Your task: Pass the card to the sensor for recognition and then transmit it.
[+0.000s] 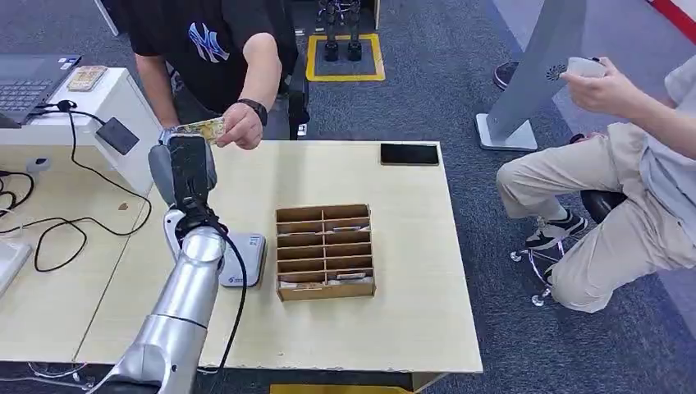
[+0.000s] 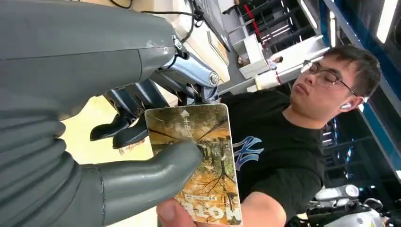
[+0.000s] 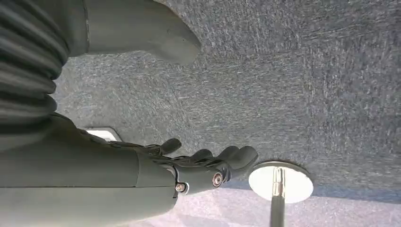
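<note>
A light wooden table (image 1: 410, 271) bears a cardboard divider box (image 1: 325, 251), black phone (image 1: 409, 153) and white sensor (image 1: 246, 258).

Divided box (image 1: 325, 251) mid-table (image 1: 410, 312); phone (image 1: 409, 153) behind it at far edge.

I see bare light wooden counter (image 1: 410, 312) along its right and near edges. The brown cardboard divided box (image 1: 325, 251) blocks the middle, a black phone (image 1: 409, 153) lies at the far right corner, and a person's hand (image 1: 240, 127) crowds the far left edge.
</note>
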Controlling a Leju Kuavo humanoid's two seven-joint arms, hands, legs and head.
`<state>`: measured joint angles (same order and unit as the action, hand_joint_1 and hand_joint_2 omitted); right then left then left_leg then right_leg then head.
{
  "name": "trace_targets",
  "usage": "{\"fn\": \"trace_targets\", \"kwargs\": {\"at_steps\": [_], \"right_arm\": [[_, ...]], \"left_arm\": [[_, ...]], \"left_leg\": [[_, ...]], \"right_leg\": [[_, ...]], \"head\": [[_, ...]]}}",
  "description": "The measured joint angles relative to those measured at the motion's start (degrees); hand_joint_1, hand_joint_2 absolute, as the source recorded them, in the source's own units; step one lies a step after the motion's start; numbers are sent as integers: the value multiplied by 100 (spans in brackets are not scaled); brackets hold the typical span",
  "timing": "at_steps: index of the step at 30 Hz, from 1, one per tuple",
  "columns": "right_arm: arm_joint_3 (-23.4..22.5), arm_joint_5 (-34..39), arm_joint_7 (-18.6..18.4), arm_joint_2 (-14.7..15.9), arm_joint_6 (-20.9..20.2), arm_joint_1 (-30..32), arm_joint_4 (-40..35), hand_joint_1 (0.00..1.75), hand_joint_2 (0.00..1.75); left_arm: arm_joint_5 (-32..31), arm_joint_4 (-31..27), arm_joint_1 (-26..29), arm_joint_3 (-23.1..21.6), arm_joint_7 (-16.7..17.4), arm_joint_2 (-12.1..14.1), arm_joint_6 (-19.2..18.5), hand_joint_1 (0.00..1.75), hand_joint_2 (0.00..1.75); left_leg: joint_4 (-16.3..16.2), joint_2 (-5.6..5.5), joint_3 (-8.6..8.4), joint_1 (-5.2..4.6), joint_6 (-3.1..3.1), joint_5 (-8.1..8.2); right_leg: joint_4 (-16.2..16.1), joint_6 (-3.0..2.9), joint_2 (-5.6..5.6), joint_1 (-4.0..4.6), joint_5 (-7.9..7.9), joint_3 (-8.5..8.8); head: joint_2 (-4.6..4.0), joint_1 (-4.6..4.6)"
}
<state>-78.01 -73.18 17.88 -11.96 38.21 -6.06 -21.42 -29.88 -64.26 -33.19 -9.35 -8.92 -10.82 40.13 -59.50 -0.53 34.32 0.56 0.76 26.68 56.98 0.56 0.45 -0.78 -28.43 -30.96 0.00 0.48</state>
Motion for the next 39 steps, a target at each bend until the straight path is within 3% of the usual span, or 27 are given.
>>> {"fn": "trace_targets", "kwargs": {"at_steps": [2, 3, 4, 5, 12, 13, 24, 33, 34, 36, 39], "right_arm": [[11, 0, -9, 0, 0, 1, 0, 0, 175], [15, 0, -11, 0, 0, 1, 0, 0, 175], [18, 0, -11, 0, 0, 1, 0, 0, 175], [20, 0, -11, 0, 0, 0, 2, 0, 175], [26, 17, -11, 0, 0, -15, 7, 0, 175], [26, 24, -11, -2, 0, -17, 9, 0, 175], [26, 118, 39, -42, 0, -12, 9, 0, 175], [5, 229, 55, -87, 0, 26, -57, 0, 175], [-9, 234, 59, -98, 0, 33, -77, 0, 175], [-31, 251, 63, -125, 0, 45, -116, 0, 175], [-105, 321, 94, -171, 0, 54, -199, 0, 175]], "left_arm": [[7, 57, -32, 0, 2, 4, 0, 175, 175], [7, 79, -37, 0, 4, 4, 0, 150, 175], [7, 99, -41, 0, 4, 7, 0, 12, 175], [5, 109, -43, 0, 4, 7, 0, 0, 175], [-13, 227, -147, 0, 4, -4, 0, 0, 175], [-13, 245, -148, -2, 0, -13, 0, 0, 0], [491, 217, 39, -103, -238, -28, -103, 0, 0], [1219, -855, 846, -422, -618, 26, -101, 0, 0], [1312, -1028, 950, -459, -693, 44, -103, 0, 175], [1555, -1360, 1191, -525, -791, 90, -173, 0, 175], [2353, -1834, 1645, -638, -885, 151, -589, 0, 175]], "left_leg": [[0, 5, 2, 0, 0, 0], [0, 6, 3, 0, 0, 0], [0, 6, 4, 0, 0, 0], [0, 6, 5, 0, 0, 1], [0, 5, 9, 0, 0, 0], [0, 5, 9, 0, 0, 0], [0, 5, 10, -1, 0, 0], [1, 5, 14, -1, 0, 1], [1, 6, 14, 0, 0, 1], [1, 6, 14, -1, 0, 2], [1, 6, 14, -1, -1, 3]], "right_leg": [[0, 0, 6, 0, 0, -4], [0, 0, 7, 0, 0, -6], [0, 0, 8, 0, 0, -7], [0, 0, 8, 0, 0, -9], [0, 0, 7, 0, 0, -12], [0, 0, 7, 0, 0, -12], [0, 0, 7, 0, 0, -11], [0, 0, 7, 0, 0, -15], [0, 0, 7, 0, -1, -15], [-1, 0, 7, 0, -1, -15], [-1, -1, 7, 0, -2, -16]], "head": [[0, -2], [0, -2], [0, -2], [0, -2], [0, 0], [0, -2], [0, -2], [0, 0], [0, 0], [0, -2], [0, -2]]}}
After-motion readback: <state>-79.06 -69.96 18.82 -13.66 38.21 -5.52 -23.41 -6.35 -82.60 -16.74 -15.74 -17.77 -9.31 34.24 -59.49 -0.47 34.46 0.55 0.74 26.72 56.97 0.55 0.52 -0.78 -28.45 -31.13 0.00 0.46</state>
